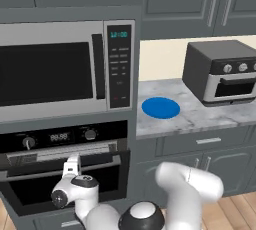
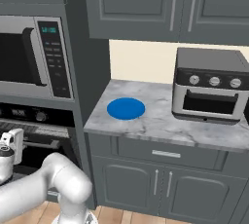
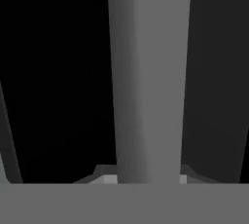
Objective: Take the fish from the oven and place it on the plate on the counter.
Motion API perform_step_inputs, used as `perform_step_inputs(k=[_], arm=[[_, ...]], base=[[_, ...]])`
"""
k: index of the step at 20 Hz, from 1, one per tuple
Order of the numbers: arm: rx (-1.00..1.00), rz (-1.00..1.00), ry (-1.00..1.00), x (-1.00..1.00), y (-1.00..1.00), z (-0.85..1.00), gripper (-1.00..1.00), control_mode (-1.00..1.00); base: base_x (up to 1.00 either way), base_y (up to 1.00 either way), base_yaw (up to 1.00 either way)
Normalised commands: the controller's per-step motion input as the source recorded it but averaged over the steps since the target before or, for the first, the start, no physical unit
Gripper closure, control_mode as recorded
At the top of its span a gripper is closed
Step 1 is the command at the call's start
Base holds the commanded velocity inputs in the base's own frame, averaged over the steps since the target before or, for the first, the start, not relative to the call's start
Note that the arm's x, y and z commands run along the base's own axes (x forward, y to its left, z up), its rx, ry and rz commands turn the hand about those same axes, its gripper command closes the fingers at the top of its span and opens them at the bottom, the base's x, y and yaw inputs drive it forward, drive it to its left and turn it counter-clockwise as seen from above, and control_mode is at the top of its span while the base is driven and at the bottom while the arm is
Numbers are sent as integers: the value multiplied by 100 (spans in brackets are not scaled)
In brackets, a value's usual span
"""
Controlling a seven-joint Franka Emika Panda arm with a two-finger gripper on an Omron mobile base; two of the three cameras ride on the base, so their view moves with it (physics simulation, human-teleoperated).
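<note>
End effector point(image 1: 73, 160) sits at the oven point(image 1: 65, 174) door's bar handle point(image 3: 148, 79); grip unclear, can't tell. Blue plate point(image 1: 160, 108) waits on the surface point(image 1: 210, 116) at two o'clock.

microwave point(image 1: 60, 69) display digits blurred, oven point(image 1: 65, 169) display unreadable

The arm point(image 1: 187, 186) is glossy white — fat, rounded links with a dark grey ball joint point(image 1: 142, 217) and a dark-capped wrist point(image 1: 60, 200) — no cables showing.
</note>
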Motion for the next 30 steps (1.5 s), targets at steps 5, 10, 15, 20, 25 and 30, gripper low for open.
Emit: perform_step_inputs(k=[5,10,15,20,25,30], arm=[[1,-3,24,-100,-17,-34,100,-100],[2,-4,34,-100,-3,-4,100,-100],[5,-3,17,-100,0,25,100,-100],[4,-4,0,-100,0,60,100,-100],[0,-3,-5,-89,0,76,100,-100],[-2,-6,-24,-2,0,72,100,-100]], base=[[0,0,0],[0,0,0],[0,0,0],[0,0,0],[0,0,0],[0,0,0]])
